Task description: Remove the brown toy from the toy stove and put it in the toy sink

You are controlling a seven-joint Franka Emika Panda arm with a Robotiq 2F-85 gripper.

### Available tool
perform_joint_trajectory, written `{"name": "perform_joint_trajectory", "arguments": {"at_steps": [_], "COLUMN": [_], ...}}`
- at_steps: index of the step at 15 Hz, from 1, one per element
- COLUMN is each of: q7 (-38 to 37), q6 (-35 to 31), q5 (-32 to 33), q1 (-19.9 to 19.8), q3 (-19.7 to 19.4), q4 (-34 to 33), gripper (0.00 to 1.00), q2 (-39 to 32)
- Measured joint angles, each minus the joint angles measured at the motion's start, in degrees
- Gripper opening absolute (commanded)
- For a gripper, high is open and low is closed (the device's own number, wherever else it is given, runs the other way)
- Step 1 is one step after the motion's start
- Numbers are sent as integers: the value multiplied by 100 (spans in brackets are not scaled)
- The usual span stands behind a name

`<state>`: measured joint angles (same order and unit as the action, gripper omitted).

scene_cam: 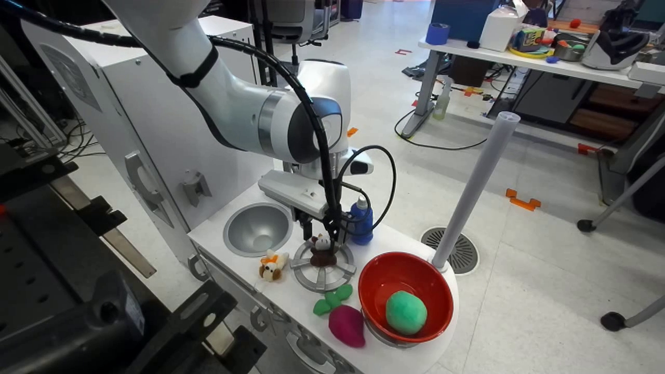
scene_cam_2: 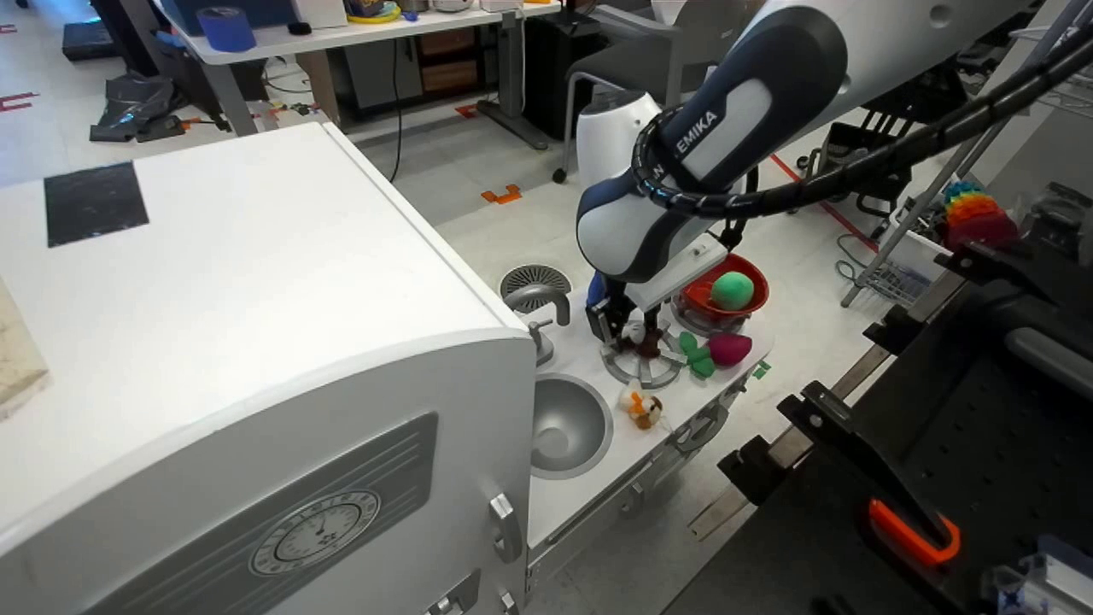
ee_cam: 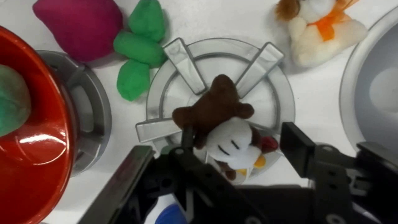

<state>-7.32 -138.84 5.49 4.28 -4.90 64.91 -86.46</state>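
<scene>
The brown toy, a plush with a white face, lies on the grey toy stove burner. It also shows in both exterior views, partly hidden by the gripper. My gripper is open, its fingers on either side of the toy's head. The left finger overlaps the toy's side in the wrist view; the right finger stands slightly apart from its red part. The gripper also shows low over the burner in both exterior views. The grey toy sink is beside the burner, also in view.
A cream dog toy with an orange ribbon lies between burner and sink. A red bowl holds a green ball. Magenta and green plush lie near it. A blue bottle and faucet stand at the back.
</scene>
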Motion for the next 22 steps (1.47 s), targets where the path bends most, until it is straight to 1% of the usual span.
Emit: {"name": "perform_joint_trajectory", "arguments": {"at_steps": [3, 5, 6, 7, 9, 10, 11, 13, 15, 18, 20, 22], "q7": [-122, -231, -286, -353, -483, -536, -545, -492, -207, 299, 605, 861], "q6": [36, 54, 57, 60, 69, 83, 121, 312, 448, 457, 432, 295], "q5": [0, 0, 0, 0, 0, 0, -1, -1, 0, 0, 10, 64], "q1": [2, 2, 2, 1, -1, -1, 4, 45, 103, 220, 348, 490], "q3": [-100, -158, -194, -226, -269, -274, -266, -183, 51, 437, 568, 600], "q4": [2, 12, 25, 36, 42, 42, 33, -33, -127, -227, -195, -68], "gripper": [19, 5, 1, 0, 3, 1, 3, 3, 3, 3, 3, 3], "q2": [48, 53, 53, 54, 54, 56, 60, 79, 115, 141, 140, 133]}}
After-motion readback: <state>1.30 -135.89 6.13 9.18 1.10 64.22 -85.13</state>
